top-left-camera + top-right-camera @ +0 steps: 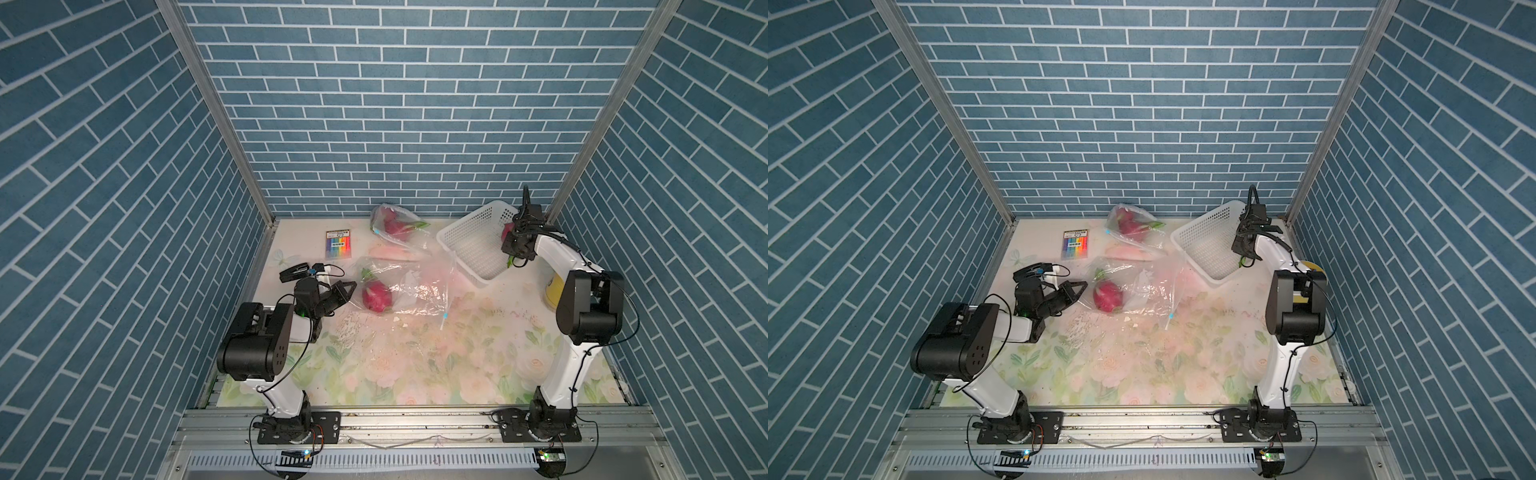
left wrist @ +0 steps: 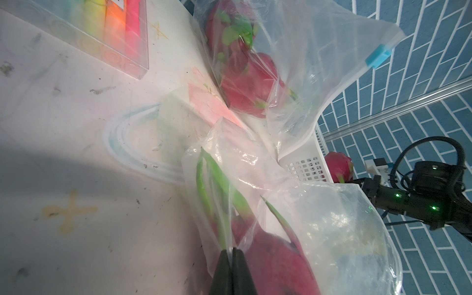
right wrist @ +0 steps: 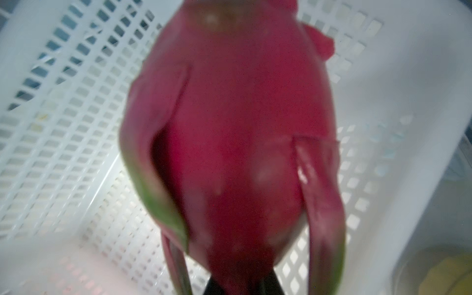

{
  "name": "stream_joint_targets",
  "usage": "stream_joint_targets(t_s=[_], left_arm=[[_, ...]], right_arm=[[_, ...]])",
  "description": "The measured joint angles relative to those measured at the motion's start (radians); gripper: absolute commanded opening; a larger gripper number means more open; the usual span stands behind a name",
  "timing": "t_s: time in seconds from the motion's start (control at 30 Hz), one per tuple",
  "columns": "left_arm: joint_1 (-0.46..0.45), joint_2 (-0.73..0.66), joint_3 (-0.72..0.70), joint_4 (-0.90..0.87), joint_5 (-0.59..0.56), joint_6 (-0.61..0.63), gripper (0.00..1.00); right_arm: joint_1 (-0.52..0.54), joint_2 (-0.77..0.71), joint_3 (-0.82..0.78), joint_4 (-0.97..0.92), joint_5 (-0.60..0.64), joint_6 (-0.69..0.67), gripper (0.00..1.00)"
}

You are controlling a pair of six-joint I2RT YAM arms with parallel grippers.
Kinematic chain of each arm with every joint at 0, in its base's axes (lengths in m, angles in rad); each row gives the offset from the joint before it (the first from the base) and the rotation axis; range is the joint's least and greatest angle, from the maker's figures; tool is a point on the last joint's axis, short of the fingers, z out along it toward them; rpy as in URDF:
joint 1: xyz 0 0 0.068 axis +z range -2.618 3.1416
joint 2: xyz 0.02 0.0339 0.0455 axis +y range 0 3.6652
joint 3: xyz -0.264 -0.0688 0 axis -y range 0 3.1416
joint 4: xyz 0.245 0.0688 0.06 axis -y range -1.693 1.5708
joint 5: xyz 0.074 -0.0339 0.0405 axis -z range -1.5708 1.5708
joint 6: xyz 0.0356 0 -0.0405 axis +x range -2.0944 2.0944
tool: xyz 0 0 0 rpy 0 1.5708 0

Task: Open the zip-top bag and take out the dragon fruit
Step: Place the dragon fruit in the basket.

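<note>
Fruit in the air! The right gripper [image 1: 510,244] is clamped on 1 magenta-pink, green-scaled oval dragon fruit [image 3: 229,122], gripping it by one end. It hangs the fruit over the white perforated plastic basket [image 1: 469,249], just inside the basket's right rim in both top views. The right wrist view shows white mesh all around the fruit. Left of the basket and nearer the arm bases, a clear plastic zip-top bag [image 1: 409,291] lies flat, its hazy edge up against the basket's near-left corner. Another dragon fruit [image 1: 376,296] sits inside, at the end away from the basket. The left gripper [image 2: 232,256] is pinched tight on a fold of that bag's film, right by the fruit's green tips. Left of the basket and farther back, a rear bag [image 1: 401,228] of clear plastic with a blue slider holds more magenta fruit. A clear pack of coloured highlighters [image 1: 338,245] lies farther left still.
</note>
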Motion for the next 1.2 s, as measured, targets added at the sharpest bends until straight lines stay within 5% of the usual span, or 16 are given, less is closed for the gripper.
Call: stream_joint_targets(t_s=[0.17,0.37,0.5,0.67,0.9,1.2], left_arm=[[0.0,0.0,0.0,0.003,0.007,-0.001,0.0],[0.0,0.0,0.0,0.007,0.014,-0.001,0.0],[0.0,0.0,0.0,0.007,0.016,-0.002,0.0],[0.0,0.0,0.0,0.006,0.016,-0.001,0.0],[0.0,0.0,0.0,-0.004,0.008,0.013,0.0],[0.0,-0.006,0.001,-0.04,-0.016,0.024,0.0]], right_arm=[[-0.005,0.096,0.101,-0.015,0.006,0.014,0.07],[-0.005,0.139,0.142,-0.033,0.007,0.025,0.46],[-0.005,0.138,0.142,-0.037,0.006,0.035,0.56],[-0.003,0.072,0.069,-0.019,0.001,0.034,0.56],[0.0,-0.294,-0.202,0.006,-0.096,0.007,0.51],[0.117,-0.631,-0.488,0.088,-0.301,0.002,0.15]])
